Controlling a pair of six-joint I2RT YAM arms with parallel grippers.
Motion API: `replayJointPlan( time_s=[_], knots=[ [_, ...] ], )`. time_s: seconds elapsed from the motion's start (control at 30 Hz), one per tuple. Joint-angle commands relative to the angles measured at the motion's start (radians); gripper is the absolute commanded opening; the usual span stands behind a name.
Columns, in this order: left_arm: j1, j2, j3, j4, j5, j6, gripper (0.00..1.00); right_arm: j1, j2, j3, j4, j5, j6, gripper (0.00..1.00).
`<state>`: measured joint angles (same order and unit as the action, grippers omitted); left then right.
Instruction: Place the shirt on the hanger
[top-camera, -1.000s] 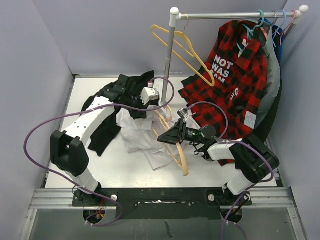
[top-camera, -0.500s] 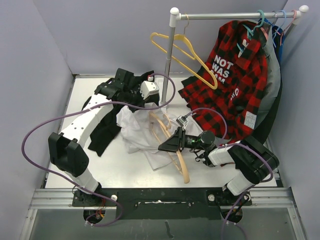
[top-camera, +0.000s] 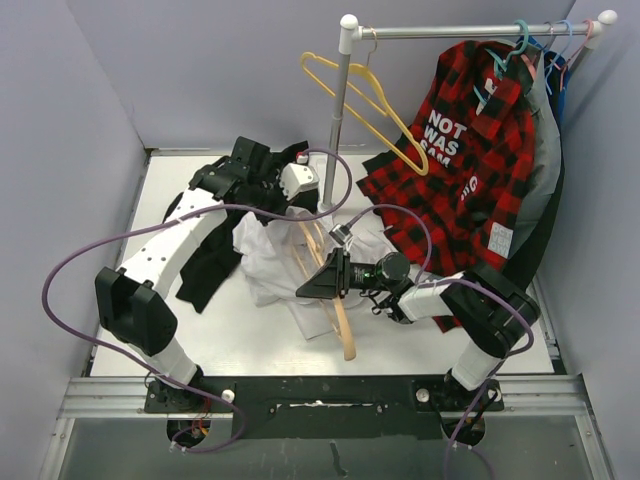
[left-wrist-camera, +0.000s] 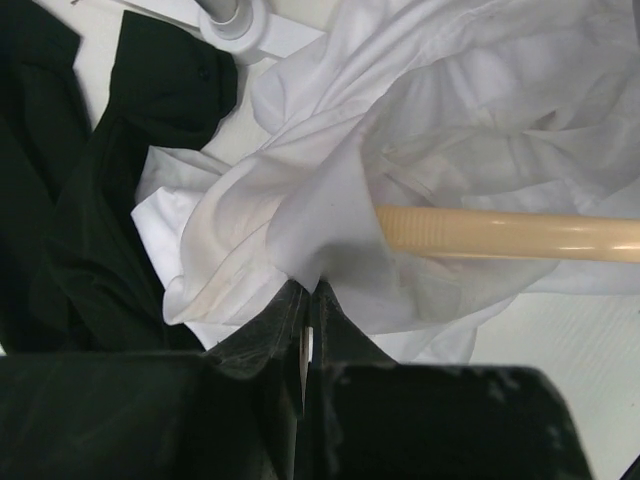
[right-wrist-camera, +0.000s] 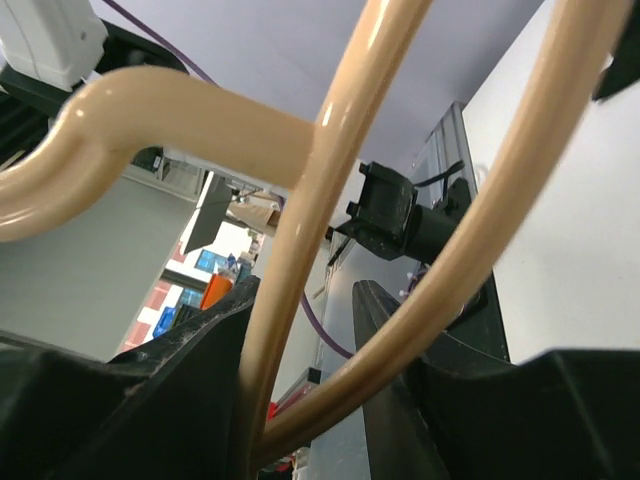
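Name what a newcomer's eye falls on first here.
The red-and-black plaid shirt hanging from the rail at the right rear grabs attention first. In the middle, the crumpled white shirt is pinched by the left end effector. The right end effector grips the tan hanger, one end tucked under that fabric.

Soft, even light, faint shadows. The hanger (right-wrist-camera: 310, 200) looms blurred in the right wrist view; the shirt (left-wrist-camera: 480, 120) shows white in the left one.

Pale lavender walls (top-camera: 200, 70), white tabletop (top-camera: 250, 340), metal clothes rail (top-camera: 450, 31) behind
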<state>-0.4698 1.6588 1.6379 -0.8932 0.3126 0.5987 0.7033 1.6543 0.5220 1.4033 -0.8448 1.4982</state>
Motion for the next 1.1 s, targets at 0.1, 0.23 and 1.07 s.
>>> replayJointPlan(
  time_s=[0.1, 0.23, 1.07],
  knots=[
    [-0.003, -0.083, 0.062, 0.056, -0.071, -0.021, 0.00, 0.069, 0.047, 0.021, 0.084, 0.015, -0.059, 0.00],
    [-0.020, -0.105, 0.062, 0.006, -0.011, -0.047, 0.00, 0.036, 0.054, 0.041, 0.085, -0.008, -0.067, 0.00],
    [0.005, -0.215, -0.235, 0.353, -0.085, -0.042, 0.03, -0.071, 0.156, 0.084, 0.082, -0.353, -0.014, 0.00]
  ],
)
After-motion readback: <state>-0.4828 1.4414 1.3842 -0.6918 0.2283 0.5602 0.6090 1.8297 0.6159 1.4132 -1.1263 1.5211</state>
